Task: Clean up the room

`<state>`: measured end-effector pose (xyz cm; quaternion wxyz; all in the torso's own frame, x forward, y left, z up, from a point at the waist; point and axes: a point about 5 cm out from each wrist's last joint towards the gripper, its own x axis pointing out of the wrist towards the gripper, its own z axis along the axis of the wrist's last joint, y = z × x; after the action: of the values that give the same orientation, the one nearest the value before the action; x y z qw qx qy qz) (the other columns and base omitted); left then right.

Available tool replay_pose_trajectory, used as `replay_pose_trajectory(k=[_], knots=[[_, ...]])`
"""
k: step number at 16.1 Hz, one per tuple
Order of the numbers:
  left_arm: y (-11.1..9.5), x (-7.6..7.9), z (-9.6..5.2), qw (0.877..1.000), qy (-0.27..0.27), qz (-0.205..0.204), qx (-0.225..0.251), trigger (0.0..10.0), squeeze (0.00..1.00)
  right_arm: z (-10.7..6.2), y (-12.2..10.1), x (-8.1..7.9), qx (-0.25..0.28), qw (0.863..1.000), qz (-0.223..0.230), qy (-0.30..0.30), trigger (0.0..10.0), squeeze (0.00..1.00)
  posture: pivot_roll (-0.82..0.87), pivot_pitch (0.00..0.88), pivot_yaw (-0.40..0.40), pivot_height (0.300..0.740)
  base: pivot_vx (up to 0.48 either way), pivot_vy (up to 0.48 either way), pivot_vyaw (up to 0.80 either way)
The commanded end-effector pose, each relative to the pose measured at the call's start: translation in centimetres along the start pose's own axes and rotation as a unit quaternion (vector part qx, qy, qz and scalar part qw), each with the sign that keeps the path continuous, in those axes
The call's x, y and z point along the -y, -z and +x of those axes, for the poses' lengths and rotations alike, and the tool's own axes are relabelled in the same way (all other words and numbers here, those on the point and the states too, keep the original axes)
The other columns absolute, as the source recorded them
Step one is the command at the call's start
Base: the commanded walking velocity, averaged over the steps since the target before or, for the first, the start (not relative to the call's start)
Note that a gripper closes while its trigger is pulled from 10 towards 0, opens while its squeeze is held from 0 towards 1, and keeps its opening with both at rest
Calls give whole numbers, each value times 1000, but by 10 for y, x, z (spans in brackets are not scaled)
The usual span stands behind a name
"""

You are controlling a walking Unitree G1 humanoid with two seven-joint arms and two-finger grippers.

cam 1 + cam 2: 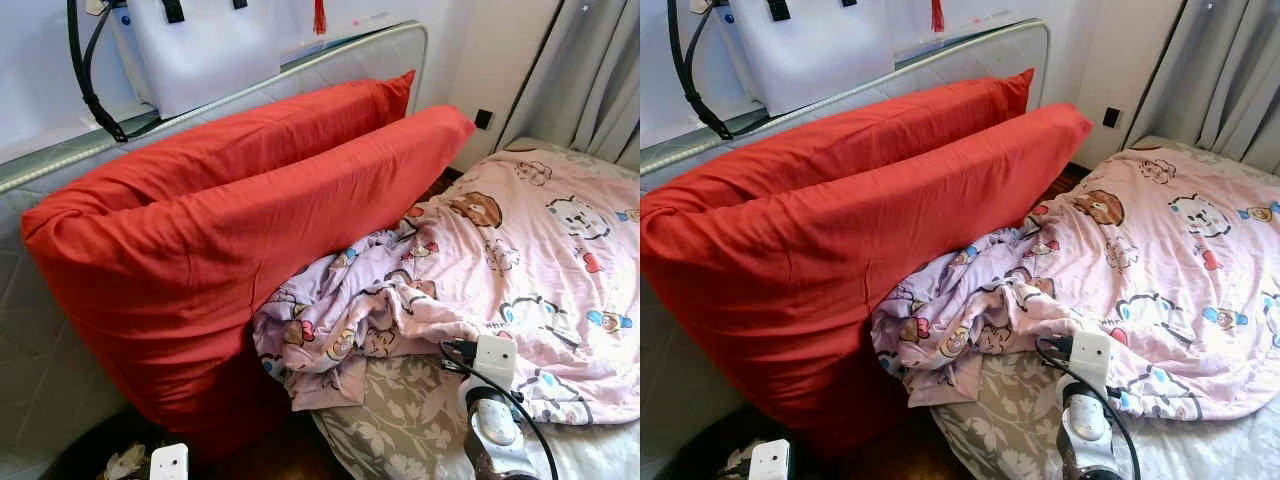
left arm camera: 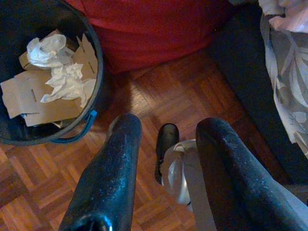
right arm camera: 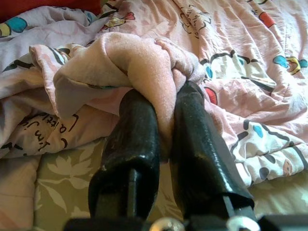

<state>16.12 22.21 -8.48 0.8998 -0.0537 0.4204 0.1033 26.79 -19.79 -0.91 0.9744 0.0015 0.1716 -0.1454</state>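
One fold of pink blanket pinched between closed right gripper fingers, near bed head-end edge; bulk lies toward foot. Left gripper idle, fingers apart, empty.

A white bag with black straps sits behind the upright mattress, grey curtains hanging beyond.

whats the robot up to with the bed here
It is working on the bedding. The right end effector is pinched shut on a fold of the pink cartoon-print quilt, which lies rumpled on the bed beside a large folded red cushion leaning against an upright mattress. The left end effector hangs open over the wooden floor near a black bin holding cardboard and crumpled paper.
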Motion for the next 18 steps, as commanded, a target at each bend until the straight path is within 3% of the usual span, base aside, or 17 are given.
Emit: replay_pose_trajectory(k=[1, 10, 18], knots=[[6, -4, -2, 1000, -6, 1, -11, 10000, 0, 1, -1, 0, 2, 1000, 0, 4, 10000, 0, 108, 32, -17, 740, 0, 0, 0], [5, -5, -2, 1000, -5, -3, -7, 10000, 0, 1, -2, 0, 2, 1000, 0, 2, 10000, 0, 109, 33, -20, 740, 0, 0, 0], [-4, -4, 1, 1000, -3, -1, 1, 10000, 0, 0, 0, -1, -2, 1000, 0, 0, 10000, 0, 109, 36, -21, 740, -268, 0, 0]])
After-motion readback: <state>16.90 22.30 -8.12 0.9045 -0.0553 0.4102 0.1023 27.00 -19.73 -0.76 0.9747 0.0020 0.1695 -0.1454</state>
